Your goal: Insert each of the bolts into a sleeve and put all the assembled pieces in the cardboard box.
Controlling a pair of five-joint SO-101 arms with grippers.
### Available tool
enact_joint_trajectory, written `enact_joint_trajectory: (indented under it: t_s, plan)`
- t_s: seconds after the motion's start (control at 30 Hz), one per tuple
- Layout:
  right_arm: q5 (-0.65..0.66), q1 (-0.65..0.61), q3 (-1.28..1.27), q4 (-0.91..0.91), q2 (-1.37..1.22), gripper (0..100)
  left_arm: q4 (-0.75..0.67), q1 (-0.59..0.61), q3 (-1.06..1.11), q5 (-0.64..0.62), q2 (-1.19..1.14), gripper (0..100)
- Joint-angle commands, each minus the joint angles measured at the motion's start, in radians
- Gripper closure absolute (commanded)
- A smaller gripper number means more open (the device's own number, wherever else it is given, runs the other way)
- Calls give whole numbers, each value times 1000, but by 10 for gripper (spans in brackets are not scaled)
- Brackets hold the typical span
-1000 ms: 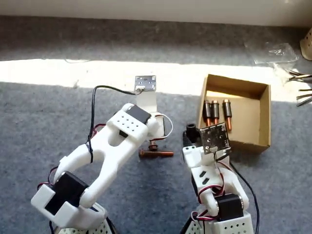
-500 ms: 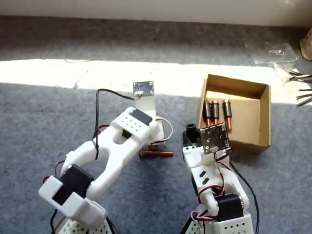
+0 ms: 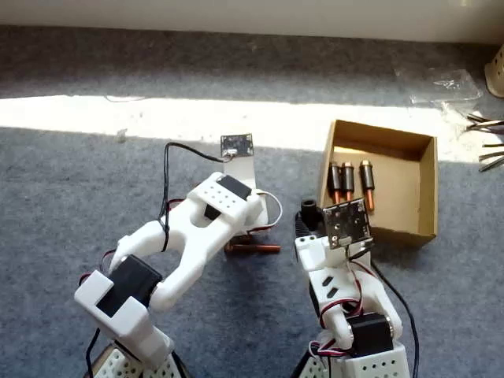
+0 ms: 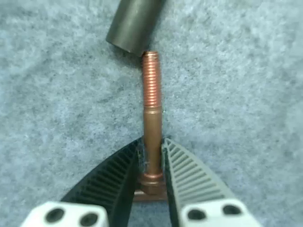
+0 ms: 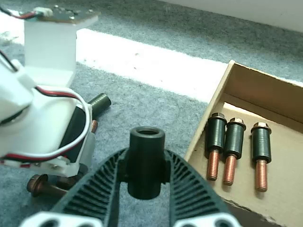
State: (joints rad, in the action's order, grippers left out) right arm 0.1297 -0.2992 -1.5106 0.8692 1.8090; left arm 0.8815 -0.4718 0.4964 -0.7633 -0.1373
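- The left gripper is closing on a copper bolt. Its fingers are around the smooth shank just next to the hex head, and the threaded end points away from the wrist.
- The thread tip sits just beside the open end of a lying sleeve, a dark tube flat on the grey carpet. The bolt is not inside it. We cannot tell whether tip and rim touch.
- The right gripper is clamped around the held sleeve, a black tube kept upright with its bore facing up.
- From above, the held sleeve stands at about 3 o'clock from the left arm, near it but apart.
- A loose bolt lies flat on the carpet at about 8 o'clock from the held sleeve, partly under the left arm. Its head points toward 9 o'clock.
- The cardboard box sits near the held sleeve, at about 2 o'clock from it.
- Three assembled pieces lie side by side in the 9 o'clock half of the box. Heads are toward 12 o'clock and bare threads toward 6 o'clock.
- A band of sunlight crosses the carpet on the 12 o'clock side of both arms.
- A clear bag lies at about 1 o'clock from the box, well apart from it.
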Motion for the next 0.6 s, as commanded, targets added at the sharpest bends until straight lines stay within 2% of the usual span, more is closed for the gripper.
enact_joint_trajectory:
  t_s: [0.0, 0.27, 0.43, 0.57]
  plan:
    - [-3, 12, 15, -38, -1, 995, -6, 8, -36, 2, 5, 986]
    - [-3, 12, 15, -38, -1, 995, -6, 7, -27, 331, 13, 984]
    - [-3, 12, 15, -38, -1, 995, -2, 5, -30, 459, 15, 983]
    - [-3, 12, 15, -38, -1, 995, 69, 8, -74, 572, 21, 982]
